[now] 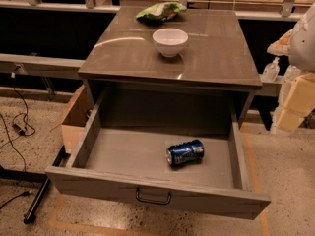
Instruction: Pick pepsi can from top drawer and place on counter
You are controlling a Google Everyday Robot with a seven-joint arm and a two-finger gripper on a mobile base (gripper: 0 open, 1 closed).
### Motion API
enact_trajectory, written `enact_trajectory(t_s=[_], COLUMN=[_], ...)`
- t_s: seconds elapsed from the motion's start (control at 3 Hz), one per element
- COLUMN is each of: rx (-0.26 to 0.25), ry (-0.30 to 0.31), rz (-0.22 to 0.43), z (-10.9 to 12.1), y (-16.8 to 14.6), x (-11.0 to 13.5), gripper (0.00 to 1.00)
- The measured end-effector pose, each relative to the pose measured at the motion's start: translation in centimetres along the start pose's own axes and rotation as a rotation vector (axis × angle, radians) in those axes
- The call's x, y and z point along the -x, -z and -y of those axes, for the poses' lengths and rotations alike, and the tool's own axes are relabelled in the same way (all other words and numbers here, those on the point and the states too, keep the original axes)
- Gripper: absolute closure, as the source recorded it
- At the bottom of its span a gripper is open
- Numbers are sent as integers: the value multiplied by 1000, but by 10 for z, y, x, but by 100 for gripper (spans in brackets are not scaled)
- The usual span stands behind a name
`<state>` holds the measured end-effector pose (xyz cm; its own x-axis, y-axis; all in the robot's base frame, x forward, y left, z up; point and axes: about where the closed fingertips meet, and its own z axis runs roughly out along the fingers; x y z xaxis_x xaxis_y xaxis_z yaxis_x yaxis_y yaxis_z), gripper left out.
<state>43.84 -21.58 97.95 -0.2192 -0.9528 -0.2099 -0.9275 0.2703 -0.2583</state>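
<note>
One gripper, counter to its left; open. One pepsi can, lower left of it, lying in open top drawer.

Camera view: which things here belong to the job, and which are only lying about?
Job: pepsi can, top drawer, counter; gripper at right edge.
Lying about: white bowl, green bag, cardboard box, floor cables.
</note>
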Motion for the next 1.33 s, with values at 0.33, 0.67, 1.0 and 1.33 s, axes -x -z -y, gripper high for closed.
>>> enact_trajectory(t_s=[0.33, 0.67, 1.0, 1.33], rx=[-21, -39, -83, -136], ry=[9, -10, -6, 45], rz=[-1, 22, 48, 72], z=[-1, -5, 5, 20], y=[3, -23, -70, -118], x=[3, 4, 10, 17], gripper=[0, 18, 41, 65])
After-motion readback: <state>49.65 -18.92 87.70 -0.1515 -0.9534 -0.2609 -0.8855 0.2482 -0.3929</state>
